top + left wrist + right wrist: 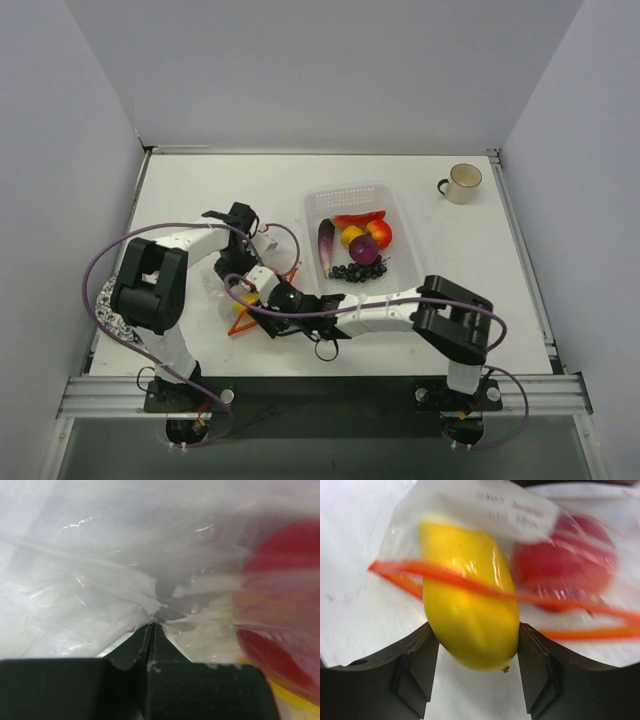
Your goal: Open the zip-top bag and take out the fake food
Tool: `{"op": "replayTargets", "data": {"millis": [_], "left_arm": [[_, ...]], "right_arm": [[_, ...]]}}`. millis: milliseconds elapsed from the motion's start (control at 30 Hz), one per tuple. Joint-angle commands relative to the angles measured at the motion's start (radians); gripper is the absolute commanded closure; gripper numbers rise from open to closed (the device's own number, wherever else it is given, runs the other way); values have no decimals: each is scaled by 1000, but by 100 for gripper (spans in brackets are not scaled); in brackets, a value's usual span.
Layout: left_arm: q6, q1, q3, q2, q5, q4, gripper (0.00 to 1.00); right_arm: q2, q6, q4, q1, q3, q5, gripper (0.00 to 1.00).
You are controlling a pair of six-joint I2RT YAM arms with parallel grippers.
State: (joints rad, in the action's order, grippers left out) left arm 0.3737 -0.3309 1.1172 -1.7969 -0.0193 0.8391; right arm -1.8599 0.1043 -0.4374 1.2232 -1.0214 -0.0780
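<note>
Zip-top bag (245,308) of clear, crinkly plastic lay on the white bench (200,190) just left of centre in the overhead view, between the tips of the two arms and a little left of a white mesh basket (350,190). Its orange-red zip strip (560,601) crossed the right wrist view in two parted lines. A pale label (515,505) on the film carried print too blurred to read.

A glossy yellow piece (470,625) stuck out through the bag's mouth toward the bottom of that frame, with the right jaws clamped against its two sides. A red fruit (565,565) sat behind it inside the bag, at upper right.

In the left wrist view the left jaws were pressed together on a puckered fold of the film. The red fruit and a sliver of yellow showed through the plastic at the right edge.

The rest of the fake food (364,250) filled the basket: a purple eggplant (326,245), a red chili (358,217), dark grapes (358,271), and yellow and red-orange pieces. A cream mug (461,183) stood alone at the bench's upper right corner. Plain pale walls closed in the bench on three sides, and a metal rail (320,392) by the arm bases crossed the bottom of the frame.
</note>
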Motion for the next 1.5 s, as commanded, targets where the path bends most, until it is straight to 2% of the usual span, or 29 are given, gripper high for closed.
{"op": "replayTargets", "data": {"millis": [0,167,233,300,433,467,533,567,633,667,800,900,933,1067,1233,1467], "left_arm": [[10,30,-46,-51,93,-35,100],[19,56,-20,-78,96,-32,100],[21,56,-14,-85,90,-31,100],[16,56,-7,-88,94,-31,100],[11,50,-5,-88,102,-23,100],[11,47,-7,-88,104,-23,100],[10,44,-10,-85,101,-21,100],[10,46,-8,-84,101,-23,100],[10,46,-4,-84,101,-21,100],[8,46,1,-84,101,-18,100],[5,46,16,-96,104,-15,100],[7,46,26,-104,105,-12,100],[5,46,27,-107,105,-11,100],[8,46,33,-113,108,-11,100],[8,46,38,-117,110,-9,100],[16,46,36,-111,110,-6,100]], "right_arm": [[287,15,8,22,141,-132,83],[586,34,106,38,265,-317,83],[658,32,152,30,303,-393,84],[731,40,189,-10,319,-504,85],[763,148,319,-160,351,-617,87],[742,172,351,-233,339,-612,74],[707,195,432,-269,305,-599,62],[673,187,465,-274,264,-595,41],[650,178,488,-258,225,-580,5],[642,154,486,-245,199,-585,0],[650,22,372,-121,167,-612,0],[619,-38,280,-22,132,-548,0],[602,-51,246,33,123,-530,0],[443,-97,143,125,109,-474,0],[274,-97,57,156,73,-338,5],[111,-77,25,119,-17,-295,4]]}}
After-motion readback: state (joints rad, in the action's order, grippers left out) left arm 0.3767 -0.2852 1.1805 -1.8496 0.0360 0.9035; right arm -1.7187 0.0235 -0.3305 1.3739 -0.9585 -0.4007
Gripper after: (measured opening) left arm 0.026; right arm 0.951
